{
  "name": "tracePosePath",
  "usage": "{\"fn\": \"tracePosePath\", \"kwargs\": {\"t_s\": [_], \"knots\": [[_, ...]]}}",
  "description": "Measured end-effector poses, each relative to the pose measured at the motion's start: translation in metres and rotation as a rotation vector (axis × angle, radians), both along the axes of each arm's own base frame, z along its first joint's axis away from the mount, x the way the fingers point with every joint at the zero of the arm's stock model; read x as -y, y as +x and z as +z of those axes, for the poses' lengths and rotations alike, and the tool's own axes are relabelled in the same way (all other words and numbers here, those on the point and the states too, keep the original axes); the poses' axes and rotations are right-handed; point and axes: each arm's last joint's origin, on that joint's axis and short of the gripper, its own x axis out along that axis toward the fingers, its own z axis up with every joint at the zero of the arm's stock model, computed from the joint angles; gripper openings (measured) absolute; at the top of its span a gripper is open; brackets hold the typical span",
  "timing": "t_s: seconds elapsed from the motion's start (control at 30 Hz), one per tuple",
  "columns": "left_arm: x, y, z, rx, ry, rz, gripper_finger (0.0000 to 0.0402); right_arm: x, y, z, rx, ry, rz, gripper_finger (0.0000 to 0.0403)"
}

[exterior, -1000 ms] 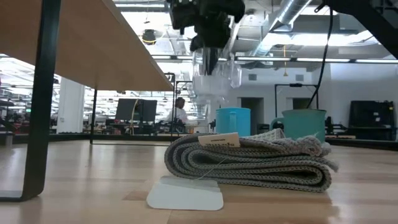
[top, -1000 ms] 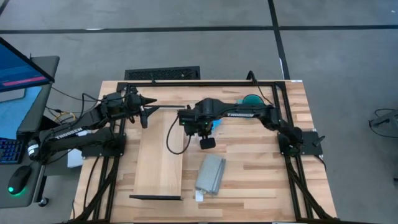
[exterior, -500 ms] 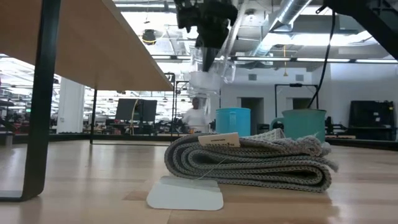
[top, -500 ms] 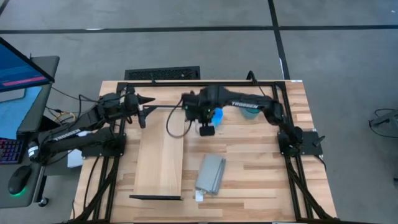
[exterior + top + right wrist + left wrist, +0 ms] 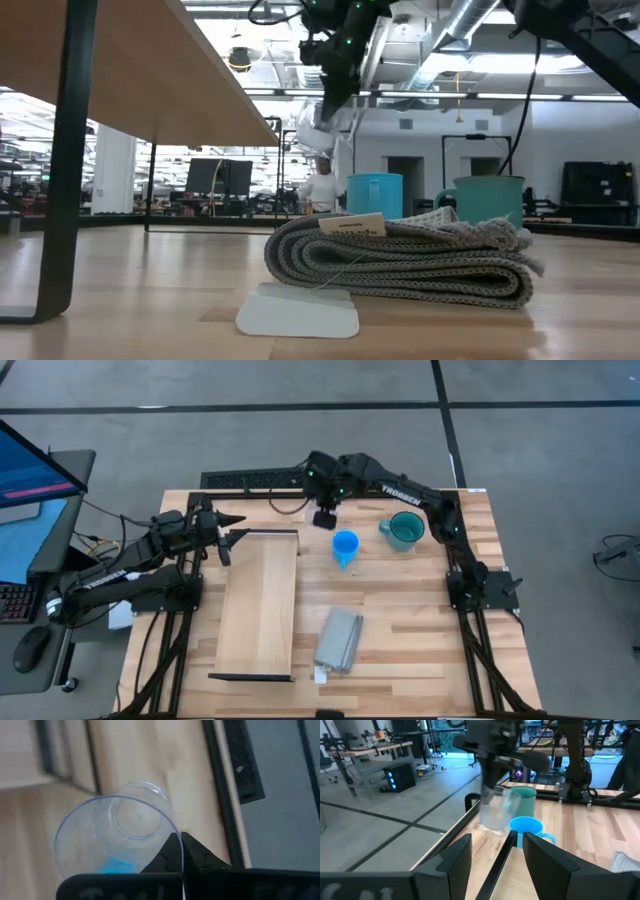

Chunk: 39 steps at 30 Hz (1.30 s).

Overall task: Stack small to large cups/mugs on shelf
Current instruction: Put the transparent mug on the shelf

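My right gripper (image 5: 322,510) hangs over the table's far edge, shut on the small clear cup (image 5: 117,837). That cup also shows in the air in the low view (image 5: 320,118) and the left wrist view (image 5: 495,811). The blue mug (image 5: 345,546) and the teal mug (image 5: 404,531) stand on their bases on the tabletop, right of the shelf (image 5: 258,605). The shelf is a raised pale board on dark end legs (image 5: 62,170). My left gripper (image 5: 238,532) waits open by the shelf's far left corner, pointing level toward the mugs. My right gripper pinches the clear cup's wall at the rim (image 5: 174,831) between its two fingers (image 5: 187,854), one finger inside the mouth, it seems, and one outside. The fingers slant down from above. The cup hangs tilted below them, clear of table and shelf.
A folded grey cloth (image 5: 338,640) with a white tag lies on the table near the front, right of the shelf. A black frame rail (image 5: 330,493) runs along the far edge. A flat black object (image 5: 262,479) lies on the floor behind it. A person (image 5: 320,185) shows far off.
My right gripper has swung from beside the shelf's far end toward the table's far edge and a little up. It has turned as it went and has kept the clear cup in its hold. The blue mug, covered by the arm before, now shows whole.
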Motion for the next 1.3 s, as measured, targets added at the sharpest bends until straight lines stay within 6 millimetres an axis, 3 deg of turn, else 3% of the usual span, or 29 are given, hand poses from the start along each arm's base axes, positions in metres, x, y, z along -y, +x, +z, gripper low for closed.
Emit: {"fn": "tracePosePath", "kwargs": {"t_s": [0.2, 0.37, 0.77, 1.0, 1.3], "knots": [[0.000, 0.000, 0.000, 0.004, -0.006, 0.001, 0.0169, 0.025, -0.008, -0.002, 0.011, -0.001, -0.053, 0.0005], [0.000, 0.000, 0.000, 0.005, -0.006, 0.001, 0.0169, 0.033, -0.004, -0.014, 0.025, 0.045, -0.041, 0.0005], [0.000, 0.000, 0.000, 0.000, 0.003, 0.008, 0.0169, 0.040, 0.014, -0.077, -0.154, 0.119, -0.024, 0.0006], [0.000, 0.000, 0.000, -0.002, 0.006, 0.007, 0.0169, 0.042, 0.020, -0.104, -0.217, 0.152, -0.014, 0.0005], [0.000, 0.000, -0.001, -0.016, 0.002, 0.007, 0.0169, 0.045, 0.021, -0.102, -0.181, 0.153, -0.014, 0.0007]]}}
